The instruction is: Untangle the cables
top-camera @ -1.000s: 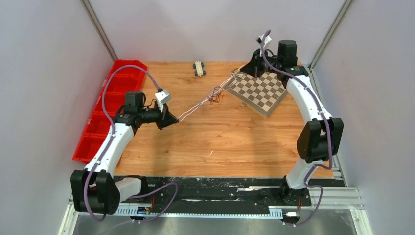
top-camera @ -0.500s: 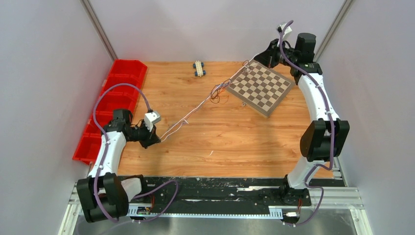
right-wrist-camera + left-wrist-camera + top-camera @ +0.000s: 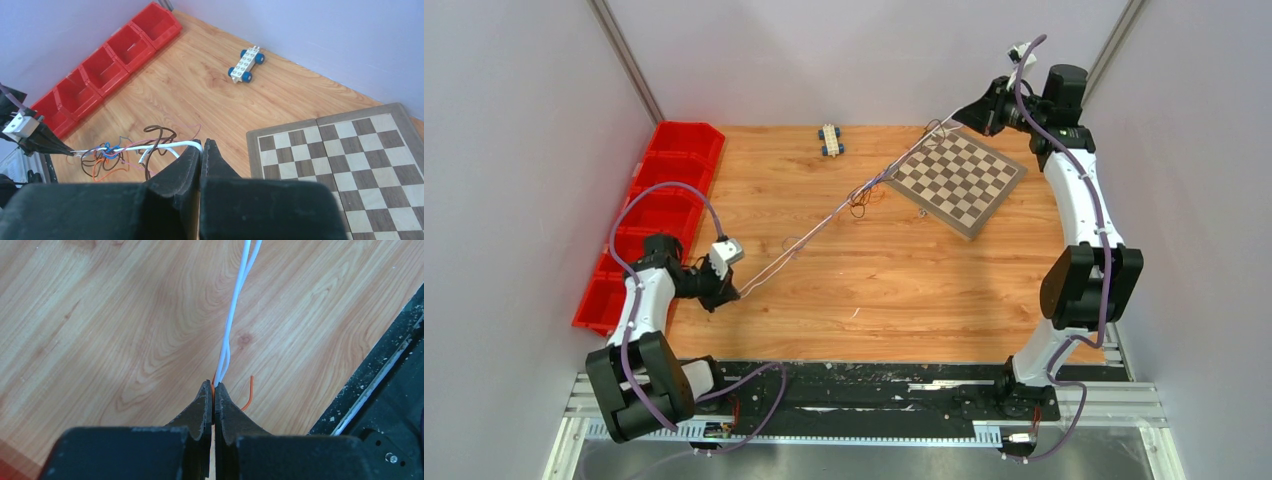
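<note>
The cables (image 3: 824, 215) run as a taut thin line across the wooden table, from my left gripper (image 3: 736, 293) at the near left to my right gripper (image 3: 957, 118) at the far right. A small knot (image 3: 864, 190) of brown, orange and blue loops hangs along the line, left of the chessboard. The left wrist view shows my left gripper (image 3: 213, 385) shut on two white wires (image 3: 232, 315) and an orange one, whose loose end (image 3: 248, 392) curls beside the jaws. In the right wrist view my right gripper (image 3: 204, 144) is shut on a white cable (image 3: 160, 146) leading to the knot (image 3: 107, 152).
A chessboard (image 3: 959, 180) lies flat at the far right, under my right arm. A small toy car (image 3: 830, 139) with blue wheels sits at the far edge. Red bins (image 3: 654, 190) line the left wall. A black rail (image 3: 874, 385) borders the near edge.
My left gripper has pulled back toward the near left and my right gripper has gone farther to the far right. The cables are stretched longer and tauter, and the knot has stayed about where it was.
</note>
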